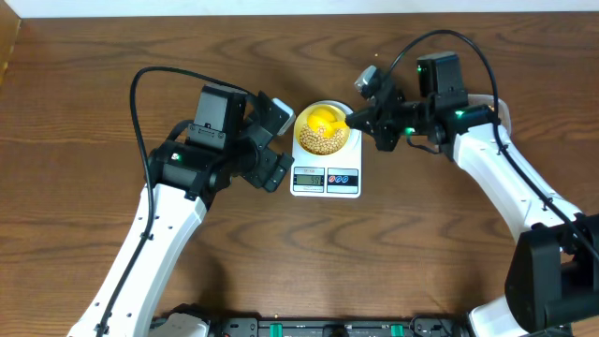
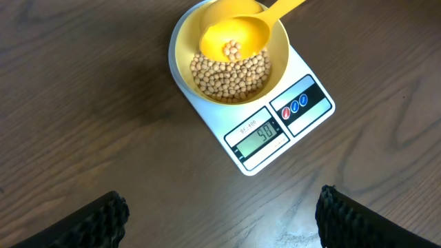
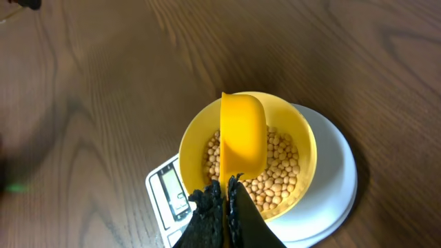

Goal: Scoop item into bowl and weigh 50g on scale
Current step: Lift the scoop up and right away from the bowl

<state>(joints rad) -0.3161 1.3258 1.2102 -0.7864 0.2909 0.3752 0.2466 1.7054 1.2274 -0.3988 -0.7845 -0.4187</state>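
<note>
Tabletop point(image 3: 103, 83); right pincer point(image 3: 226, 191), scoop point(image 3: 242, 131) above bowl point(image 3: 187, 148)

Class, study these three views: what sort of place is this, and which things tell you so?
Probably a robot test bench, not a kitchen: a wooden table, two cabled white arms, left arm and right arm, and a yellow scoop over a yellow bowl of beans on a white digital scale.

White arms point(image 1: 154, 243), black wrists point(image 1: 217, 120), looping black cables point(image 1: 133, 94), green lights point(image 1: 458, 115)
</note>
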